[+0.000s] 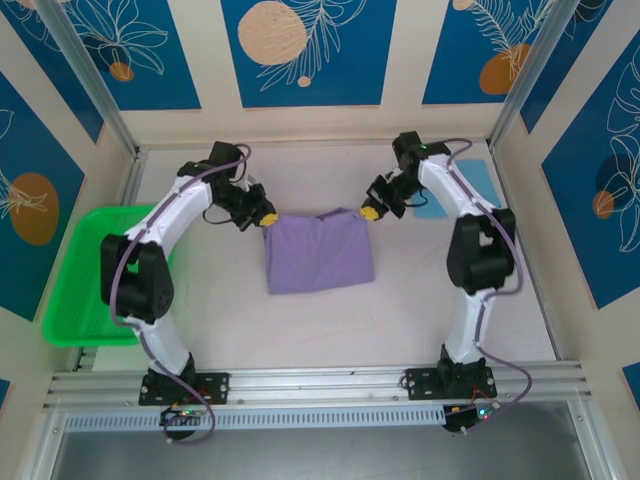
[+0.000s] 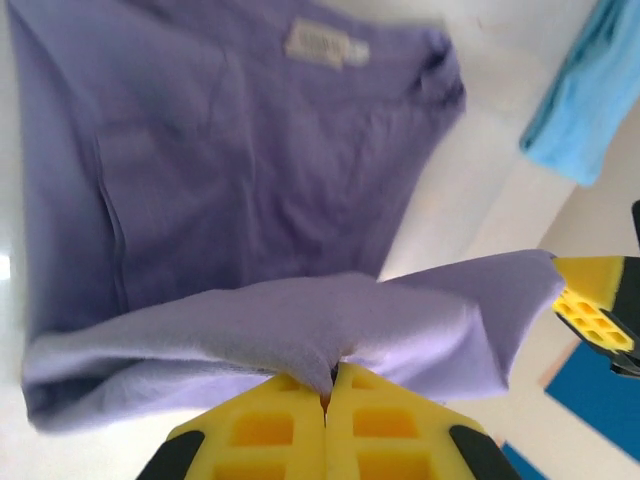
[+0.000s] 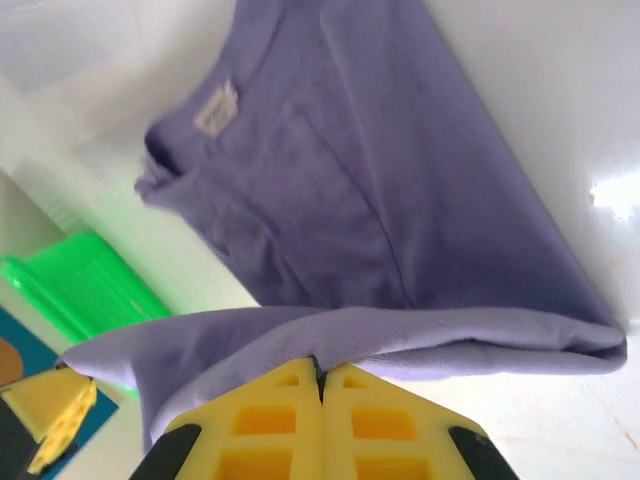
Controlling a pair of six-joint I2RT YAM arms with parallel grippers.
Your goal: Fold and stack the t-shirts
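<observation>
Looking down from the overhead camera, we saw the lavender t-shirt point(image 1: 320, 255) lying near the middle of the white bench point(image 1: 300, 330), already doubled into a rough rectangle, with its far edge lifted off the surface. The left pincer point(image 1: 266, 216) held the far-left corner of that edge and the right pincer point(image 1: 370, 212) held the far-right corner, so the cloth hung in a shallow sag between them. In the left wrist view, the left pincer point(image 2: 325, 385) had its yellow pads pressed together on a pinch of purple fabric, and the rest of the lavender t-shirt point(image 2: 250, 170) lay flat beyond, its neck label point(image 2: 320, 42) facing up. A yellow fingertip point(image 2: 595, 310) of the other arm gripped the raised hem at the right margin of that view. In the right wrist view, the right pincer point(image 3: 320, 375) was likewise clamped on the folded hem, with the lavender t-shirt point(image 3: 380, 190) spread on the bench behind it. The sky-blue t-shirt point(image 1: 482, 180) lay at the far right of the bench, partly covered by the right arm, well apart from the purple one; it also showed in the left wrist view point(image 2: 590, 100). The green tray point(image 1: 75, 300) sat at the left side of the bench.
</observation>
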